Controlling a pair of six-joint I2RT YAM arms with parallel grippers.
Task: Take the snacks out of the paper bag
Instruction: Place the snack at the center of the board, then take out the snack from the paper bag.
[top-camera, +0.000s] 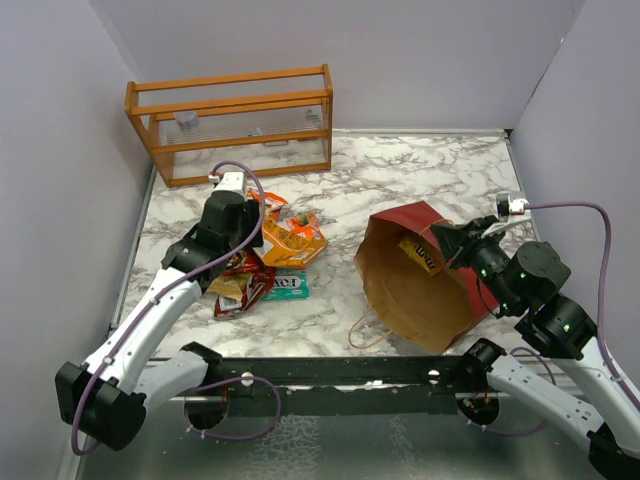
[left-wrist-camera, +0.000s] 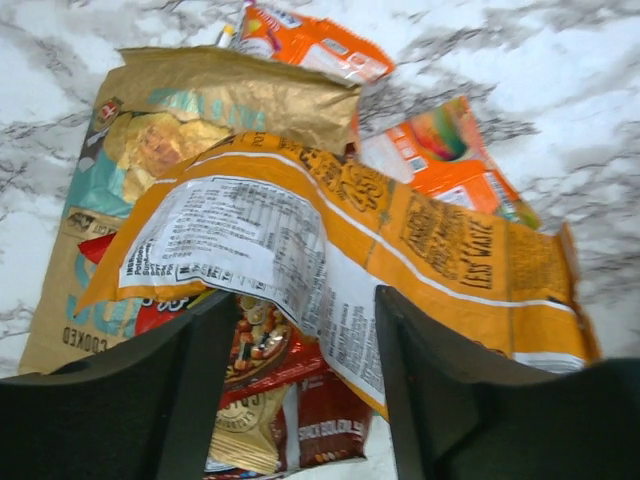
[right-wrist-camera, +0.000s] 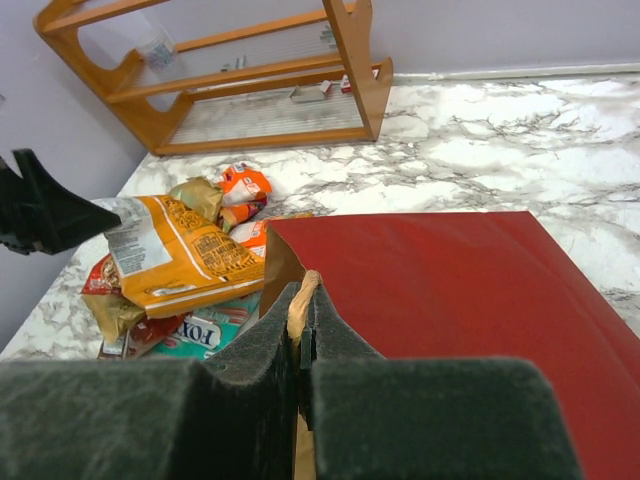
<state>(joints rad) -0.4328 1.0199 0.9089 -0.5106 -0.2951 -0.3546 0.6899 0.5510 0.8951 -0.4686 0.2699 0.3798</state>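
Note:
The dark red paper bag (top-camera: 425, 285) lies on its side, its brown mouth facing front-left. A yellow packet (top-camera: 420, 253) shows inside it. My right gripper (top-camera: 447, 240) is shut on the bag's upper rim; in the right wrist view (right-wrist-camera: 302, 300) the brown paper edge is pinched between the pads, with the red wall (right-wrist-camera: 440, 290) beyond. The snacks (top-camera: 272, 258) lie piled on the marble left of the bag. My left gripper (top-camera: 250, 243) hovers over the pile, its jaws apart. Between its fingers (left-wrist-camera: 305, 330) I see an orange packet (left-wrist-camera: 440, 240), a gold one (left-wrist-camera: 200, 110) and a red one (left-wrist-camera: 330, 410).
An orange wooden rack (top-camera: 230, 120) stands at the back left and also shows in the right wrist view (right-wrist-camera: 250, 90). A teal packet (top-camera: 288, 284) lies at the pile's front edge. The bag's cord handle (top-camera: 365, 325) trails onto the table. Grey walls close in both sides.

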